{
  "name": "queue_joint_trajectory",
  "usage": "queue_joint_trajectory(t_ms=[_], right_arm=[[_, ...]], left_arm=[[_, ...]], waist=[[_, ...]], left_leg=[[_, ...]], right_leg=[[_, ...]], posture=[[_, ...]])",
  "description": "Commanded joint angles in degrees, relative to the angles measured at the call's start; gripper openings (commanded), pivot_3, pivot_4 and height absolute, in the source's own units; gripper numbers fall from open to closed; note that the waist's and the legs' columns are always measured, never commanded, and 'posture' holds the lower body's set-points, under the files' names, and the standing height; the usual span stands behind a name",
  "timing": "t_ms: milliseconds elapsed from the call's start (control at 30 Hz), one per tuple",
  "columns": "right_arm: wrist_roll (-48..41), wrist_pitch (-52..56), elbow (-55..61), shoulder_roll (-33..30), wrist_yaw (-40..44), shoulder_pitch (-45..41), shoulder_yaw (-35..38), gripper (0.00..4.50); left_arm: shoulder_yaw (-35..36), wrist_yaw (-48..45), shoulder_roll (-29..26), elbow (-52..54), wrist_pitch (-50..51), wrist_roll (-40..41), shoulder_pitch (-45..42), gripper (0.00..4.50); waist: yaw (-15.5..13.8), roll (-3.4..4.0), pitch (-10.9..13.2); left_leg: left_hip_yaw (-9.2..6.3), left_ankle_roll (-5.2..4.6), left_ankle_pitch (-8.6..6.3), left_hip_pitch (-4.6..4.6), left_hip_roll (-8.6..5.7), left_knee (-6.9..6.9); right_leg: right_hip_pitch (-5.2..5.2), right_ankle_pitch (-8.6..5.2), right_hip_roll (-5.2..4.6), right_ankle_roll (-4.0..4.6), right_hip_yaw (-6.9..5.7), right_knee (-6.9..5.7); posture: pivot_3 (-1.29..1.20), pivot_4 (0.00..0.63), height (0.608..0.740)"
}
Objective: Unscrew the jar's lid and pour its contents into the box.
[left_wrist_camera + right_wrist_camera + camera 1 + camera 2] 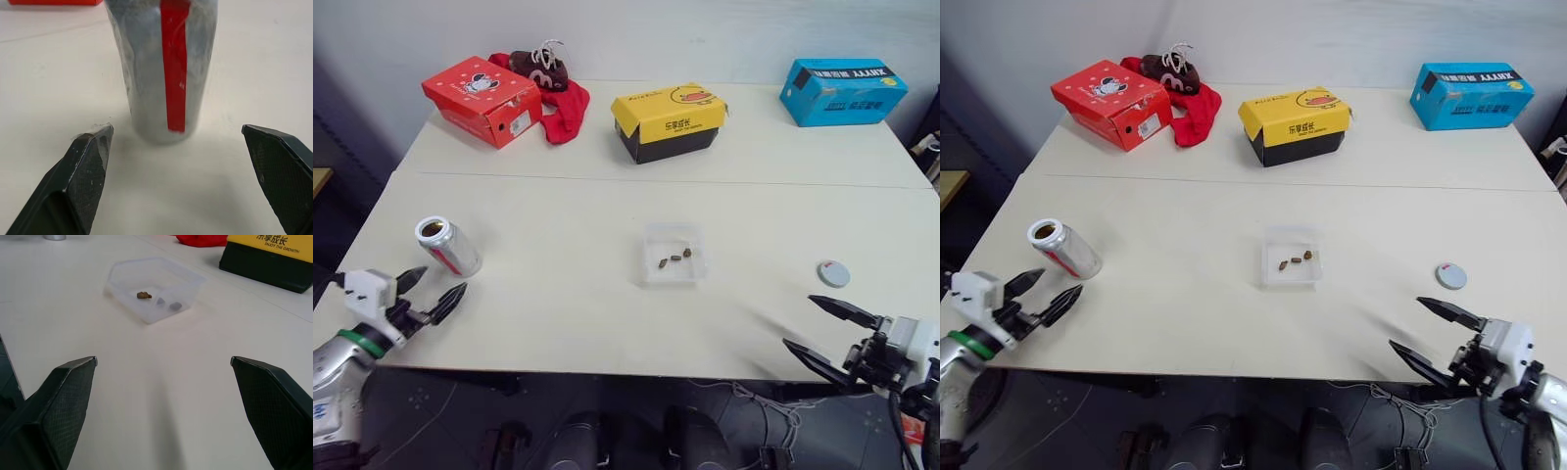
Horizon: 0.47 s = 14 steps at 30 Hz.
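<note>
The pale table (558,323) carries everything, and its middle lies bare around the box. Along its far edge, from ten o'clock to two o'clock, sit a red shoebox (481,98), a heap of red cloth (566,110) with a dark shoe (539,67) on it, a yellow-and-black carton (668,122) at twelve, and a blue carton (841,91). All of these stand well apart from the task's things.

The jar (448,246) stands upright at nine o'clock, mouth open and pointing up, red stripe showing along its wall. Just beside it, toward seven o'clock, the left gripper (429,294) hovers with its fingers spread wide, touching nothing.

The box (674,254) sits at the centre, clear and shallow, with nothing between it and either arm. The contents (674,257), three small brown pellets, lie inside it.

The lid (833,273) rests flat at three o'clock. Near it, toward five o'clock, the right gripper (822,331) hangs over the table's near edge, fingers wide apart and empty.
</note>
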<state>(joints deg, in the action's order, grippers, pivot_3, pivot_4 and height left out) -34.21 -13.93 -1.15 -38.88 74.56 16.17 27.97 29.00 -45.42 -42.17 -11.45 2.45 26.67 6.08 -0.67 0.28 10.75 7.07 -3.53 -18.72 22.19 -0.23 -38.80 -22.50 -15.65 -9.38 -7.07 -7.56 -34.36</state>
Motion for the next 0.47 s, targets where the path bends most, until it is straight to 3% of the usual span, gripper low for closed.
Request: queue_joint_trajectory(t_ms=[33, 233, 467], right_arm=[[-2.2, -2.7, -3.4, -4.6, 7.2, 1.2, 5.1, 4.5], [-1.8, -5.5, -11.4, -12.1, 16.4, -1.2, 7.2, 4.5], [-1.7, -8.5, -17.8, -15.3, 17.9, -6.6, 3.7, 4.5]], left_arm=[[3.3, -5.2, -3.2, 6.3, -1.9, 0.7, 4.1, 4.45], [5.9, -15.4, -8.7, 14.3, -5.5, -1.0, 14.5, 4.45], [8.0, -15.9, -9.2, 15.7, -4.3, -0.7, 14.3, 4.45]], waist=[[0.1, -0.01, 0.0], [0.6, 0.03, 0.0], [0.8, 0.12, 0.0]], left_leg=[[-0.01, 0.0, 0.0, -0.01, 0.0, 0.04], [0.02, 0.03, 0.02, -0.06, -0.01, 0.53], [0.0, 0.14, 0.06, -0.09, 0.01, 0.73]], right_leg=[[0.01, 0.0, 0.0, 0.0, -0.01, 0.07], [0.0, -0.01, -0.02, 0.04, -0.02, 0.47], [-0.04, -0.1, 0.01, 0.18, -0.12, 0.48]], posture=[[0.0, 0.15, 0.74], [0.0, 0.15, 0.74], [0.0, 0.15, 0.74]])
